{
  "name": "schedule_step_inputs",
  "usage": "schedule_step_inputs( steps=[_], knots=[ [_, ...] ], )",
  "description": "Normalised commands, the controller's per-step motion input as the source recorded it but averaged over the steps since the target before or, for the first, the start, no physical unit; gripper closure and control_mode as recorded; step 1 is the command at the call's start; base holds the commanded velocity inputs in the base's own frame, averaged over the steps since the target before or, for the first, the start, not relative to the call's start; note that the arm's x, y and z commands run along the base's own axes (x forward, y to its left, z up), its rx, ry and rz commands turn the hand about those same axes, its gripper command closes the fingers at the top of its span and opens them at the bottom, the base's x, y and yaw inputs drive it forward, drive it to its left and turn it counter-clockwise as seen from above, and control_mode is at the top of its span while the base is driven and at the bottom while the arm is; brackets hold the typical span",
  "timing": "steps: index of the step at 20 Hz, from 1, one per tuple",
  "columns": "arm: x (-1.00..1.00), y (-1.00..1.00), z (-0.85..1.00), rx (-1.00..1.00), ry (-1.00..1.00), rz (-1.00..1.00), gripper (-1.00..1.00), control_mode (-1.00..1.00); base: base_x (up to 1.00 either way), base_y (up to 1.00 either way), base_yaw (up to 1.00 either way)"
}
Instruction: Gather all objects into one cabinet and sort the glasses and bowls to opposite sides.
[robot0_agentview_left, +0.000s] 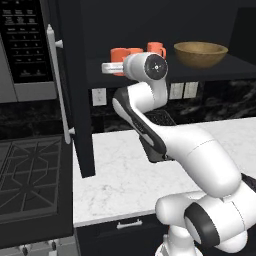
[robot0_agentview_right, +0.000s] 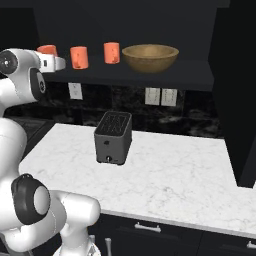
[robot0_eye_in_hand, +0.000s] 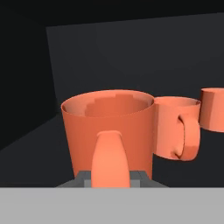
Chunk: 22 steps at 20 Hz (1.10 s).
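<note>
Mugs sit along the cabinet shelf (robot0_agentview_right: 200, 67): nearest mug (robot0_eye_in_hand: 107, 131) at the left end, w/ the fingers (robot0_eye_in_hand: 110, 180) pinching its handle, so it looks held for setting down or nudging leftward. Second mug (robot0_agentview_right: 79, 57) just beside it, third mug (robot0_agentview_right: 112, 52) next, then the wooden bowl (robot0_agentview_right: 150, 57) toward the right end, apart from them. Sorting looks nearly done. Open shelf room left of the held mug; cabinet door (robot0_agentview_left: 75, 100) stands open nearby. Toaster (robot0_agentview_right: 113, 137) on the bench (robot0_agentview_right: 190, 170) below, well clear.
</note>
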Motion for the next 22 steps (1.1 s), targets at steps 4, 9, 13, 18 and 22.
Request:
schedule_step_inputs(
  steps=[4,9,13,18,22],
  knots=[
    [0.29,0.22,-0.19,0.00,0.00,0.00,1.00,-1.00,0.00,0.00,0.00],
    [0.65,0.10,-0.01,0.00,0.00,0.00,1.00,-1.00,0.00,0.00,0.00],
    [0.70,0.08,0.00,0.00,0.00,0.00,1.00,-1.00,0.00,0.00,0.00],
    [0.53,0.19,-0.03,0.00,0.02,0.00,1.00,-1.00,0.00,0.00,0.00],
    [0.31,0.36,-0.05,0.00,0.01,0.00,1.00,-1.00,0.00,0.00,0.00]
  ],
)
